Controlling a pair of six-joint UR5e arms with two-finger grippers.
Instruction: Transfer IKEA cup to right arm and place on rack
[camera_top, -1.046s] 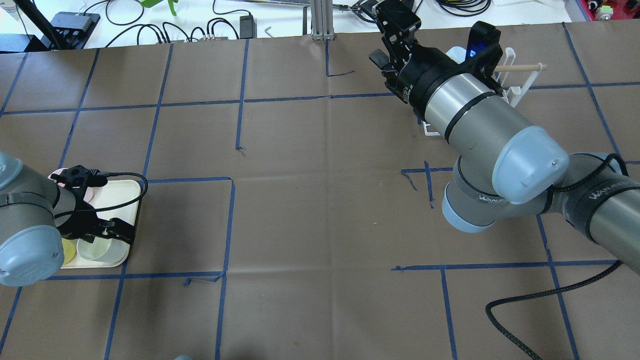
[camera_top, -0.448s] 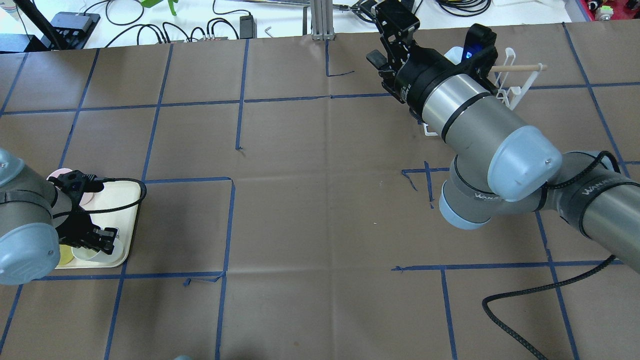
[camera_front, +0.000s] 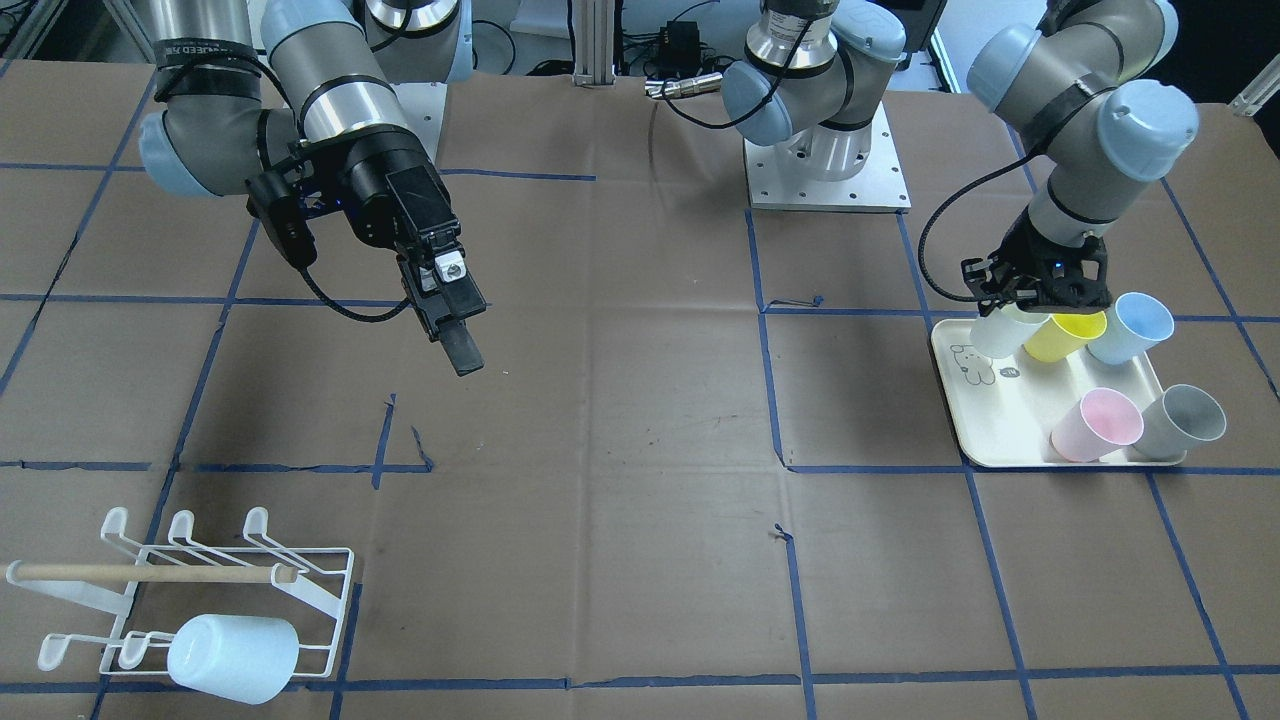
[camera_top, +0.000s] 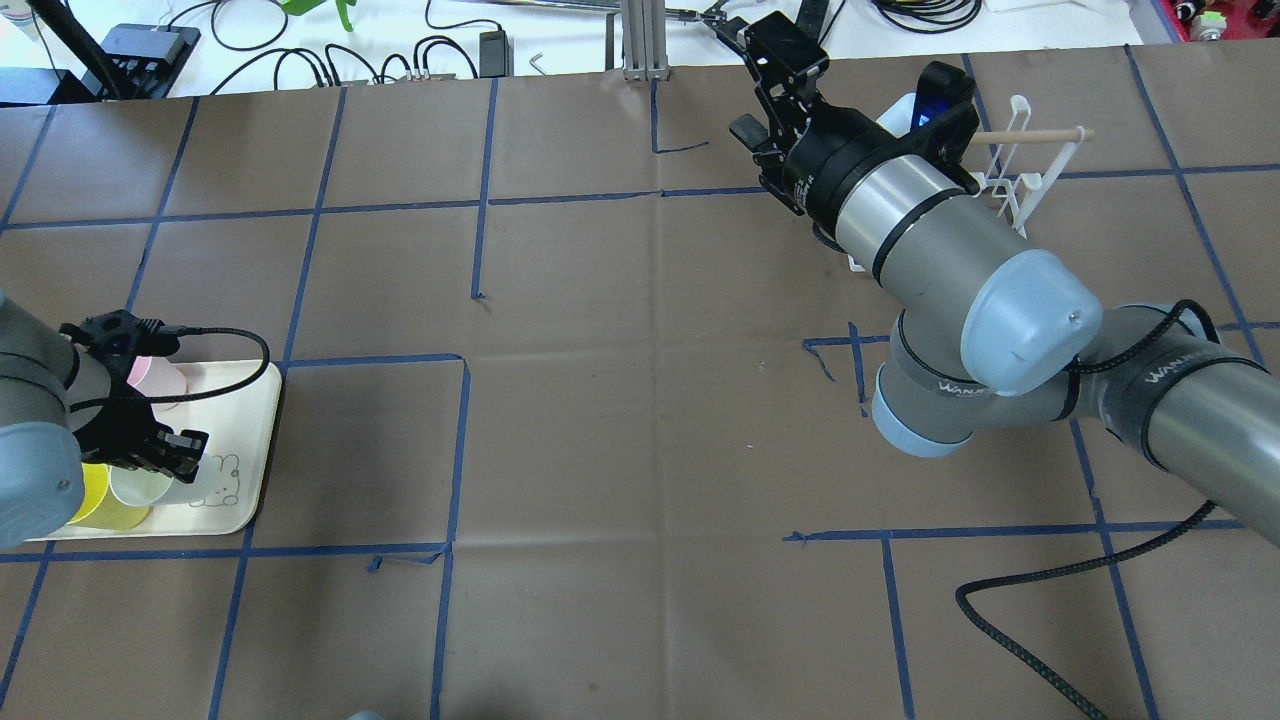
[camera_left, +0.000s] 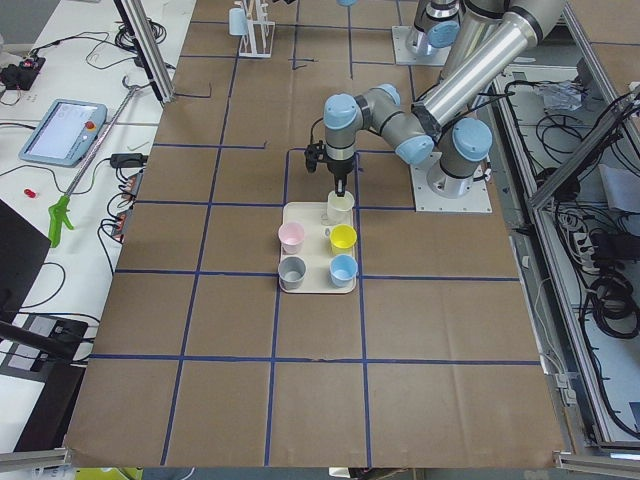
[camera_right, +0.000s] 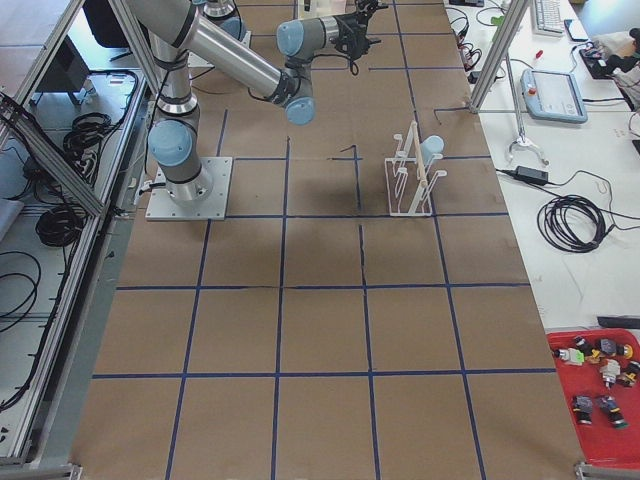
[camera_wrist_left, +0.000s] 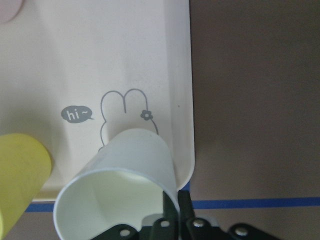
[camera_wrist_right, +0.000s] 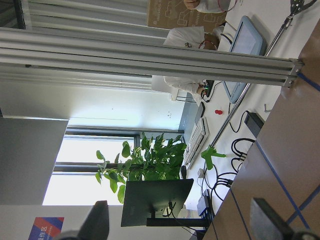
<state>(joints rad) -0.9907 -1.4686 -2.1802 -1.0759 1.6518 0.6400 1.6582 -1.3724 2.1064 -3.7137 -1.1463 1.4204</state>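
My left gripper (camera_front: 1014, 312) is shut on the rim of a white IKEA cup (camera_front: 993, 337), which hangs tilted over the near corner of the cream tray (camera_front: 962, 425). The left wrist view shows the fingers (camera_wrist_left: 172, 206) pinching the white cup's (camera_wrist_left: 119, 186) rim above the tray's rabbit drawing. My right gripper (camera_top: 755, 85) hangs open and empty above the table, beside the white wire rack (camera_top: 1032, 172). On the rack (camera_front: 190, 590) a pale blue cup (camera_front: 232, 657) lies over the prongs.
Yellow (camera_front: 1065, 335), blue (camera_front: 1130, 328), pink (camera_front: 1095, 425) and grey (camera_front: 1185, 420) cups stand on the tray. Brown paper with blue tape lines covers the table. A black cable (camera_top: 1010, 625) trails under the right arm. Cables and a person's sleeve show beyond the far edge.
My left gripper has closed on the white cup and lifted it slightly. The right arm has dipped slightly, staying by the rack.
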